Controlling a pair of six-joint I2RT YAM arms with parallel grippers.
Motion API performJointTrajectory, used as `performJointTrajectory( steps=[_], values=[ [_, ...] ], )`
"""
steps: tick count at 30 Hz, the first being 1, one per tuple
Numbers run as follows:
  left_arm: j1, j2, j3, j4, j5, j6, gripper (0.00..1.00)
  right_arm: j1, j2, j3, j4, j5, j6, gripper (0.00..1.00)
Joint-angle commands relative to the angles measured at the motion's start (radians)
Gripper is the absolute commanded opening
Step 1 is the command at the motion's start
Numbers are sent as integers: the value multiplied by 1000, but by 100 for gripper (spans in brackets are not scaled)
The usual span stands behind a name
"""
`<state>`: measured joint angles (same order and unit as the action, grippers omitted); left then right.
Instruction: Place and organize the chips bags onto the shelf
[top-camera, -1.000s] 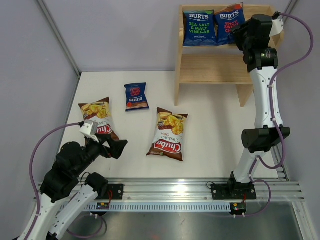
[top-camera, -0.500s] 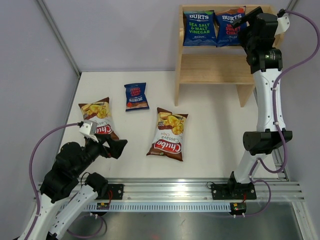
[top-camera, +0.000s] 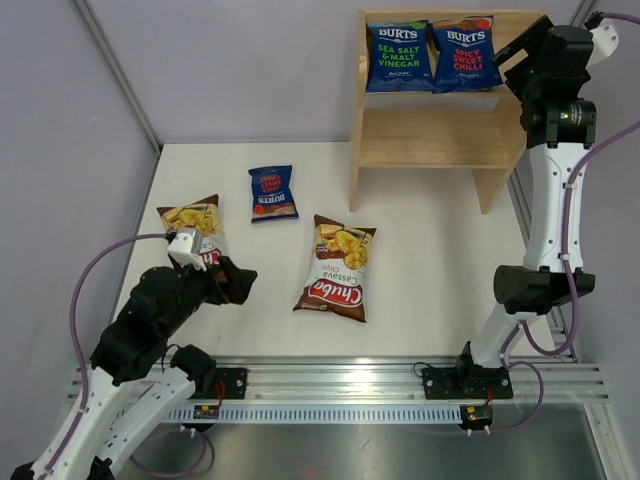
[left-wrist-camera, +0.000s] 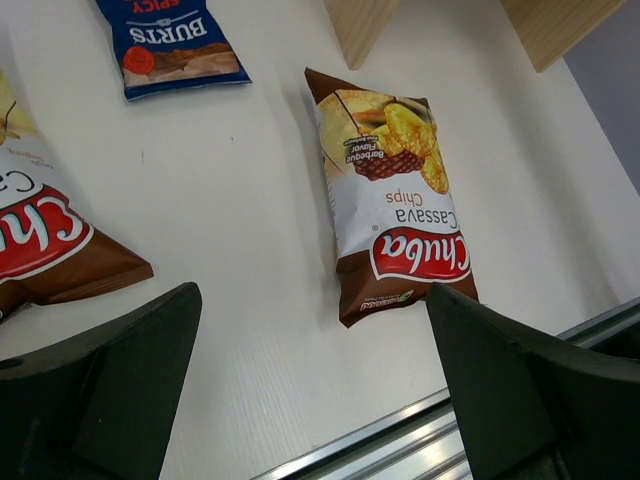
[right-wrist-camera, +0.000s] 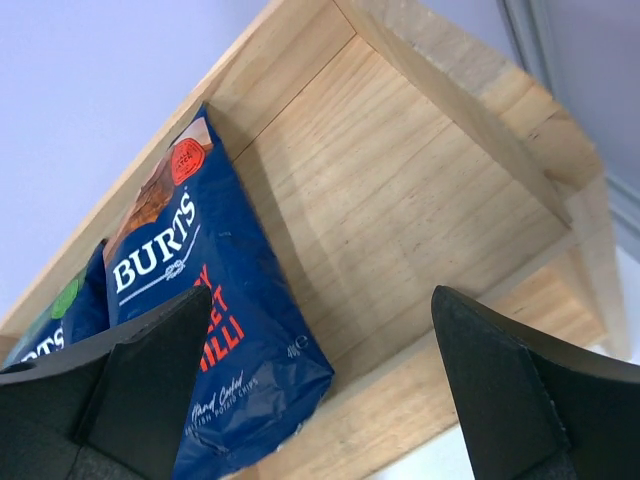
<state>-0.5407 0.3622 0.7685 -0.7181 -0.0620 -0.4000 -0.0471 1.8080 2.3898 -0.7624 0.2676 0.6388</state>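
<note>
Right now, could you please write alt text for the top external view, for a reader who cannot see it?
Two blue BURTS bags stand side by side on the top tier of a wooden shelf, the open right gripper beside them. On the table lie a third BURTS bag and two Chuba bags, the open left gripper near the leftmost.
</note>
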Motion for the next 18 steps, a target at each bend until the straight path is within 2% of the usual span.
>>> performJointTrajectory(
  steps=[1,5,6,7,9,10,11,12,13,14,16,18],
  values=[
    [1,101,41,32,-41,-49,99,1,-76,83,-26,-36,-128,100],
    [11,283,116,80,-30,-65,99,1,-182,28,-51,-114,-201,99],
    [24,363,165,86,-21,-65,99,1,-264,-13,-38,-199,-212,99],
    [69,398,188,109,-3,-63,99,1,-312,-120,-28,-247,-221,99],
    [142,505,250,140,97,-66,99,1,-480,-261,33,-474,-217,99],
    [238,541,267,176,152,-65,99,1,-543,-449,81,-586,-212,99],
    [283,582,288,193,250,-57,99,3,-611,-554,229,-702,-173,99],
    [321,660,313,204,266,-50,99,1,-745,-664,329,-884,-122,99],
    [361,713,372,206,252,-24,99,3,-813,-899,553,-950,22,100],
    [378,760,405,198,220,-10,99,3,-875,-1000,637,-993,89,99],
    [436,916,493,198,231,-7,99,1,-999,-1154,680,-1051,162,97],
    [482,1028,547,227,347,-14,99,1,-1070,-1207,626,-1160,177,96]
  ],
)
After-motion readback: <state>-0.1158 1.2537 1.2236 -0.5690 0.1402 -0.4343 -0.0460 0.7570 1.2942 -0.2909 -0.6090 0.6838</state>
